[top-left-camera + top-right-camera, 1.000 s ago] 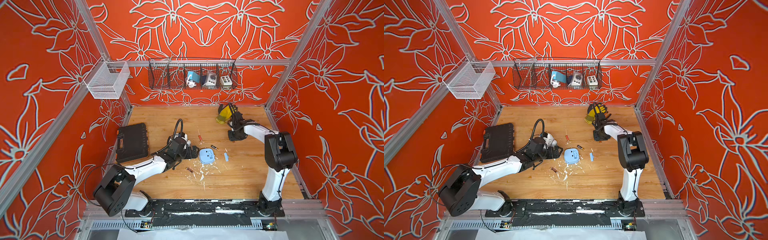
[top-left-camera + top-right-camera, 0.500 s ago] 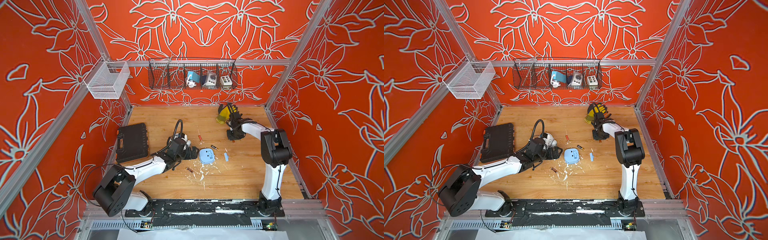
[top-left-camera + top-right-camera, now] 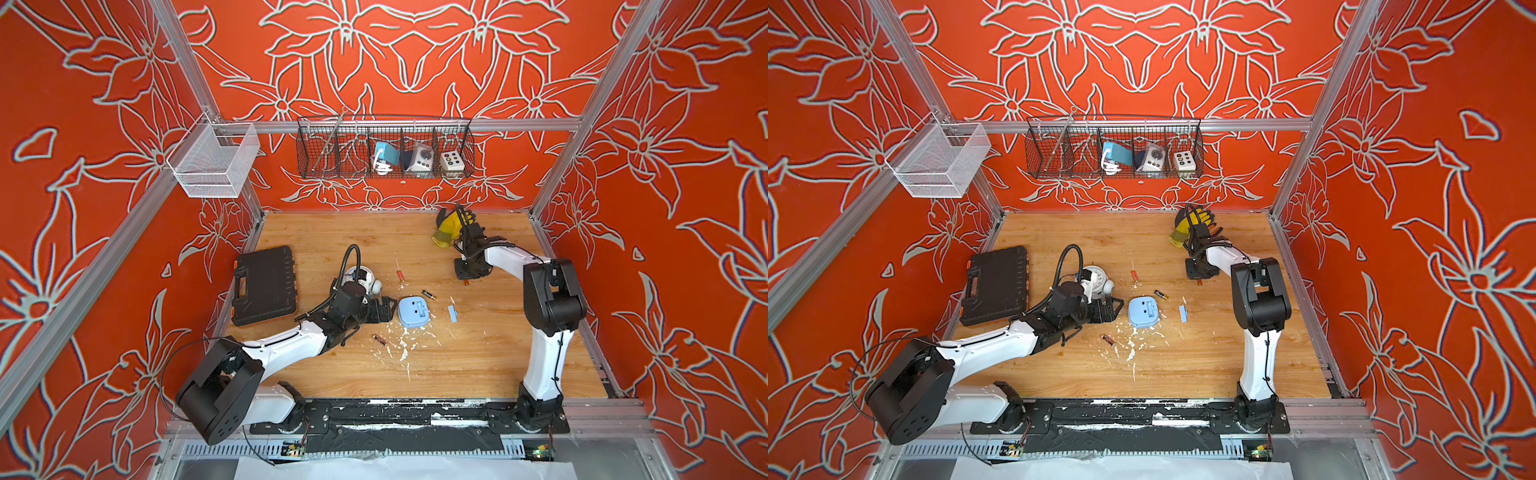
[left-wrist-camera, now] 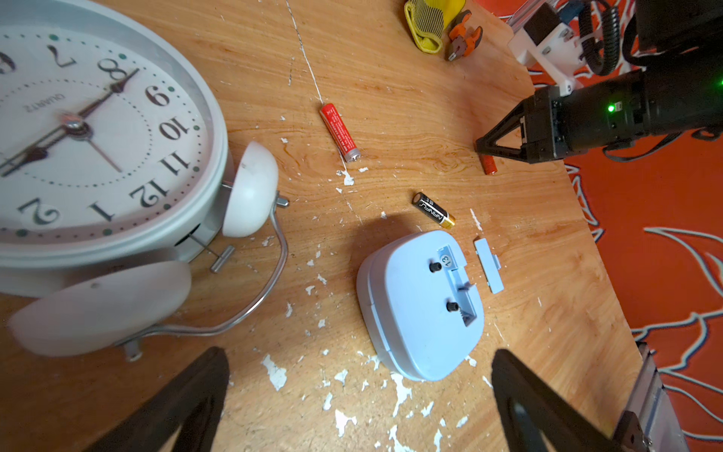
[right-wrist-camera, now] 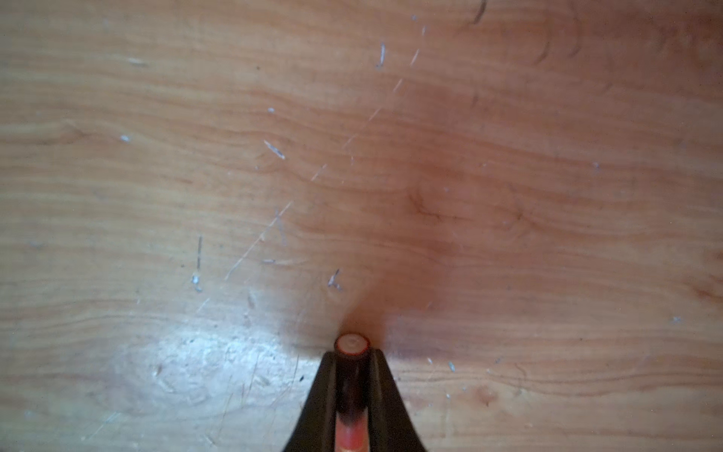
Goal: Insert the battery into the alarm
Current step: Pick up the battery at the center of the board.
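Note:
The light-blue alarm (image 3: 413, 312) (image 4: 422, 305) lies face down mid-table, its battery bay (image 4: 461, 291) uncovered. Its small blue cover (image 4: 488, 265) lies beside it. My left gripper (image 3: 384, 309) (image 4: 360, 354) rests just left of the alarm, open, with nothing between its fingers. Further back and to the right, my right gripper (image 3: 467, 276) (image 5: 352, 354) points down at the table, shut on a red battery (image 5: 352, 346) (image 4: 489, 164). The battery's end sticks out past the fingertips and lies at the wood.
Loose batteries lie around the alarm: a red one (image 4: 339, 132), a black-and-gold one (image 4: 433, 209), another in front (image 3: 379, 340). A white bell clock (image 4: 98, 137) sits behind my left wrist. A black case (image 3: 264, 284) is at the left, a yellow glove (image 3: 446, 226) at the back.
The right gripper's jaws have closed onto the red battery, and that arm's elbow has shifted slightly. The left arm has shifted slightly too; the alarm has stayed put.

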You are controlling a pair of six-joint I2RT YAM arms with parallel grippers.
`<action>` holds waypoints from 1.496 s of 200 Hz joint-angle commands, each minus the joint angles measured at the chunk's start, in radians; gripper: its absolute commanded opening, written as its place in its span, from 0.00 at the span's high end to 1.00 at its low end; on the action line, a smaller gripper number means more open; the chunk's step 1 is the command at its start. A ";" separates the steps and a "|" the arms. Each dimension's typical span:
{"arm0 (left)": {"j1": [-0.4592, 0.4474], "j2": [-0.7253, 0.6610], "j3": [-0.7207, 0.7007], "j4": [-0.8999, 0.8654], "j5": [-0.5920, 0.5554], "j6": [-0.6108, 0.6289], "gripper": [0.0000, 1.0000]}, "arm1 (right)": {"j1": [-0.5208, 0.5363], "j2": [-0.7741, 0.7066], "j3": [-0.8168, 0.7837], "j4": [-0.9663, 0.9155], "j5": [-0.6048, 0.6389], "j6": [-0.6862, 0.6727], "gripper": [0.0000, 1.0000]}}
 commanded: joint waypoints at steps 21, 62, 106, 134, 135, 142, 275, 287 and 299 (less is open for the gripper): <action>0.002 -0.035 -0.066 0.234 -0.001 -0.057 0.02 | -0.006 -0.175 -0.132 0.140 -0.098 0.075 0.89; -0.024 -0.017 -0.081 0.444 0.033 -0.091 0.02 | -0.006 -0.343 -0.331 0.396 -0.293 0.212 0.90; -0.096 0.050 -0.005 0.549 0.043 -0.091 0.10 | -0.004 -0.519 -0.565 0.776 -0.454 0.488 0.93; -0.152 0.100 0.055 0.584 0.047 -0.076 0.22 | 0.012 -0.601 -0.691 0.987 -0.476 0.640 0.95; -0.154 0.102 0.058 0.584 0.047 -0.074 0.23 | 0.012 -0.604 -0.694 0.991 -0.476 0.644 0.95; -0.163 0.113 0.076 0.583 0.051 -0.062 0.26 | 0.017 -0.620 -0.713 1.015 -0.477 0.665 0.96; -0.198 0.270 0.221 0.613 0.152 -0.095 0.45 | 0.156 -0.807 -0.801 1.109 -0.490 0.796 1.00; -0.198 0.270 0.227 0.608 0.152 -0.090 0.46 | 0.167 -0.807 -0.801 1.110 -0.491 0.796 1.00; -0.198 0.268 0.229 0.603 0.149 -0.087 0.48 | 0.175 -0.807 -0.802 1.112 -0.493 0.798 1.00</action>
